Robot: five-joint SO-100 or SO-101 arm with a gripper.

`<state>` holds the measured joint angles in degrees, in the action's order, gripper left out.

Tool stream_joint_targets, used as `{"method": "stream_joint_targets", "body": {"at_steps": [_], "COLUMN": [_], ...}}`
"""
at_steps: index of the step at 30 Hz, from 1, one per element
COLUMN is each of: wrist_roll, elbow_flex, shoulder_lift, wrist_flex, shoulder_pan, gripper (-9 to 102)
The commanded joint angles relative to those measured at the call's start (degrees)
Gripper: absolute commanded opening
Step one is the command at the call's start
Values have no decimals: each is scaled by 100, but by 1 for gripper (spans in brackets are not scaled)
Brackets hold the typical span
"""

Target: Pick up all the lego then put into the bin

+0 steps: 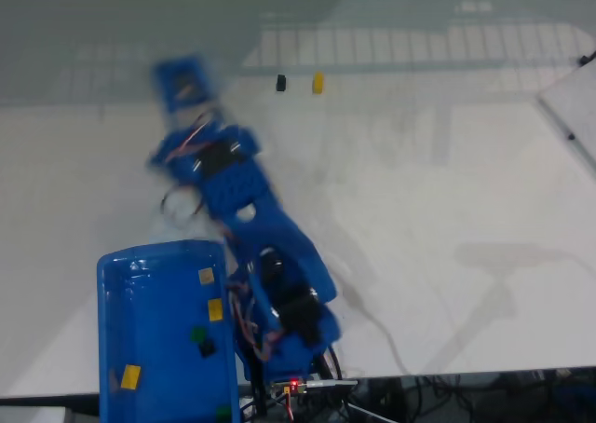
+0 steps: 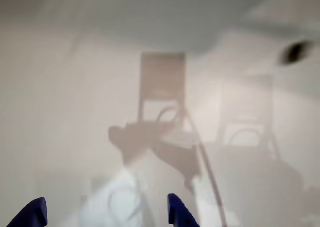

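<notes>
The blue jointed plastic arm [image 1: 247,209] stretches diagonally in the fixed view from its base at the lower edge up toward the upper left, its square claw [image 1: 182,80] smeared by motion blur. In the wrist view two blue fingertips [image 2: 177,214] poke up from the bottom edge, set well apart, with nothing between them

A white bench [image 1: 447,190] is seen under soft light, with faint grey shadows cast across it. A reflected pale grid pattern [image 1: 410,46] is shown along its far edge, and dark cables [image 1: 447,390] are gathered below its near edge.
</notes>
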<state>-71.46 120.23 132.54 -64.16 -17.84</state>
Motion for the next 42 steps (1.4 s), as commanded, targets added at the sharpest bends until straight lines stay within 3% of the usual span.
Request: {"method": "stream_joint_targets", "body": {"at_steps": [1,6,16,24,42], "wrist_roll": [0,-70,88,-360,-729], "elbow_flex": [-70,-369,-2215,-3542,-4922], "shoulder_lift": [-598,-2004,-4148,-5405,-6873], "wrist_flex": [1072,1925,1890,1881,1661], "shoulder_pan": [1327,1978,2347,2435,2628], "gripper": [32,32,31,30,26]}}
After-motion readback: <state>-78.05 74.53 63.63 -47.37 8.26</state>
